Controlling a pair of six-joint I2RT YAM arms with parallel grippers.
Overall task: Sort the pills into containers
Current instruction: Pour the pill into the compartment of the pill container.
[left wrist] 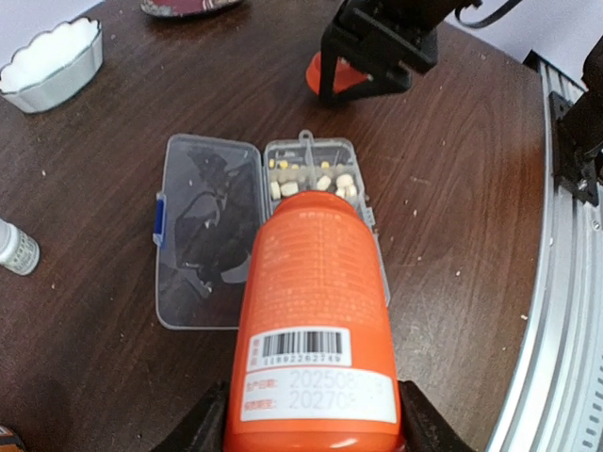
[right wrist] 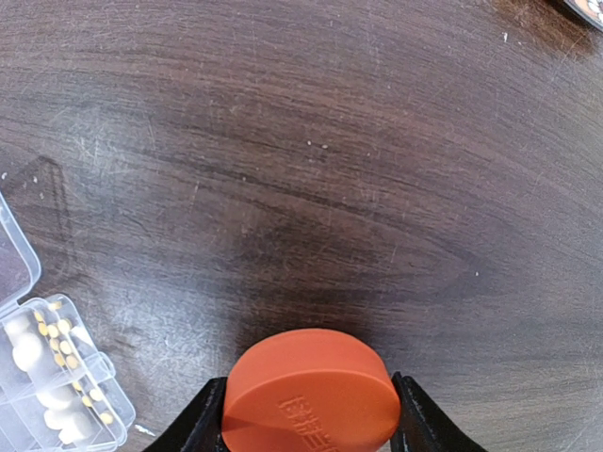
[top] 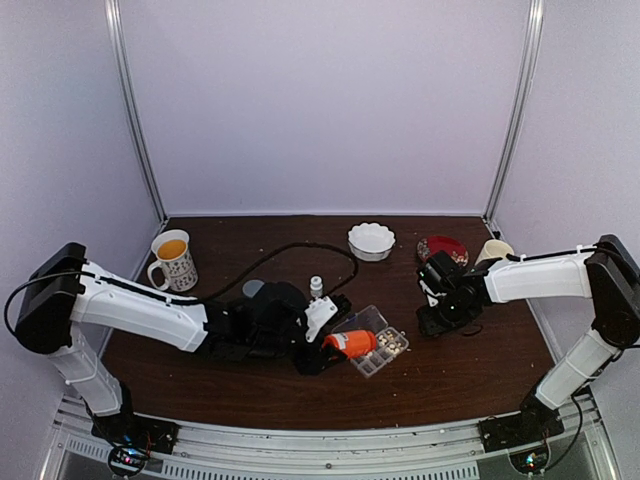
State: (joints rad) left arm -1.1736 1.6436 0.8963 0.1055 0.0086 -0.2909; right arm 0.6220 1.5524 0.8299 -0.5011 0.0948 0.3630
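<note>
The left hand (left wrist: 313, 428) pinches the base of an orange bottle (left wrist: 316, 282), which lies tilted with its mouth over the end cells (left wrist: 311, 155) of the clear pill box (left wrist: 382, 273), where pale pills (left wrist: 325, 181) lie; the box's lid (left wrist: 203, 245) lies open flat beside them on the counter (left wrist: 452, 188). The right hand (right wrist: 309, 419) clamps an orange cap (right wrist: 311, 386) low over the counter, apart from the box and to the right of it.

Worn wood, smooth plastics
The counter (right wrist: 330, 141) is scratched, faintly shiny wood grain; the orange bottle (left wrist: 316, 282) is smooth plastic, paper-labelled; the pill box (left wrist: 203, 245) is clear plastic.
</note>
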